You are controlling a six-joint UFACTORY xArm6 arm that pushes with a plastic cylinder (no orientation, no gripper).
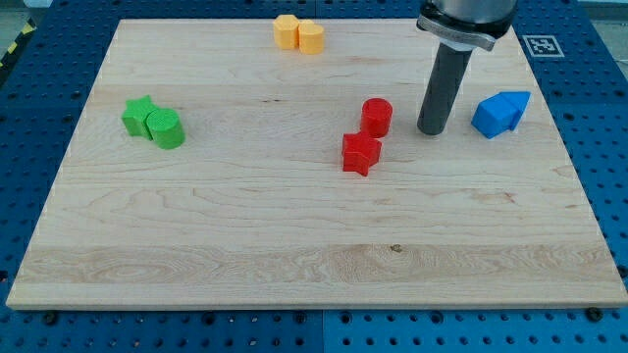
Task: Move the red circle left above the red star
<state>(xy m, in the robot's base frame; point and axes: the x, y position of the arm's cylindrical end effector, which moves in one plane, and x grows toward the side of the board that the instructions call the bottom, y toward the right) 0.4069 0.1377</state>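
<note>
The red circle (377, 116) is a short red cylinder near the board's middle, right of centre. The red star (360, 153) lies just below it and slightly to the view's left, almost touching it. My tip (432, 130) rests on the board to the view's right of the red circle, about one block's width away and not touching it. The rod rises from the tip toward the view's top right.
A green star (139, 115) and green cylinder (166, 128) sit together at the view's left. Two yellow blocks (298, 34) sit at the top edge. Two blue blocks (500, 113) lie right of my tip. The wooden board (294, 245) lies on a blue perforated table.
</note>
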